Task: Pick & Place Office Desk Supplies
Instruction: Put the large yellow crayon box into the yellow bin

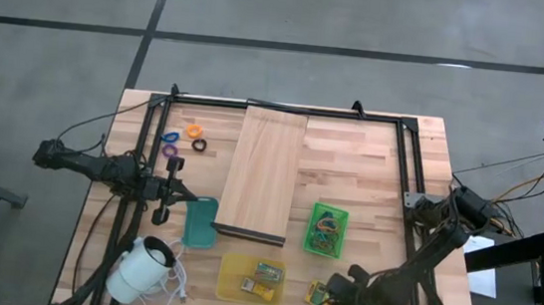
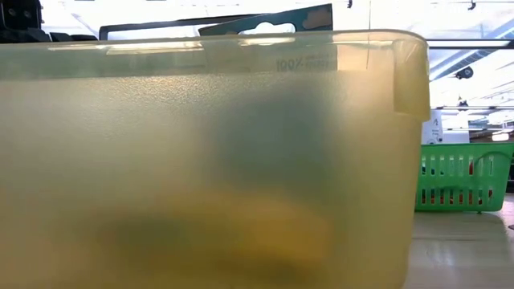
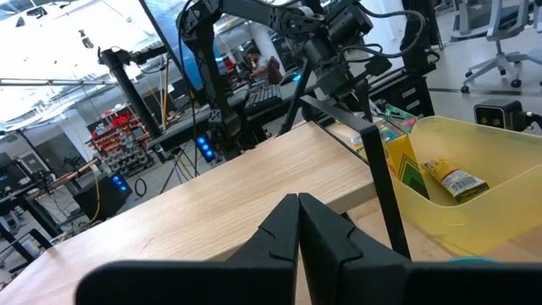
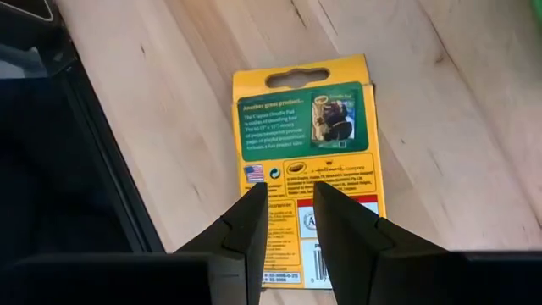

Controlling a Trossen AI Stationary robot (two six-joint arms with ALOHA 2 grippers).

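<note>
A yellow packet (image 4: 309, 161) with a green label lies flat on the wood near the table's front right, also seen in the high view (image 1: 317, 295). My right gripper (image 4: 290, 199) slants down over its barcode end, open by a narrow gap much smaller than the packet's width. Two more packets (image 1: 262, 280) lie in the yellow bin (image 1: 226, 268). Rubber bands fill the green basket (image 1: 317, 209). Orange, purple and black rings (image 1: 192, 131) lie at the far left. My left gripper (image 3: 298, 212) waits shut and level at the table's left. My right gripper's fingertips (image 4: 254, 212) stand in front of the packet's barcode end (image 4: 292, 229), coming from above at a slant. Nothing sits between them. Whether they touch the packet's face cannot be told from these views.
A long pale board (image 1: 262, 172) lies along the table's middle, a teal tray (image 1: 200, 224) at its near left corner. A white round corded device (image 1: 141, 270) sits at the front left. A black frame (image 1: 406, 165) edges the table. The yellow bin (image 2: 209, 160) fills the low view.
</note>
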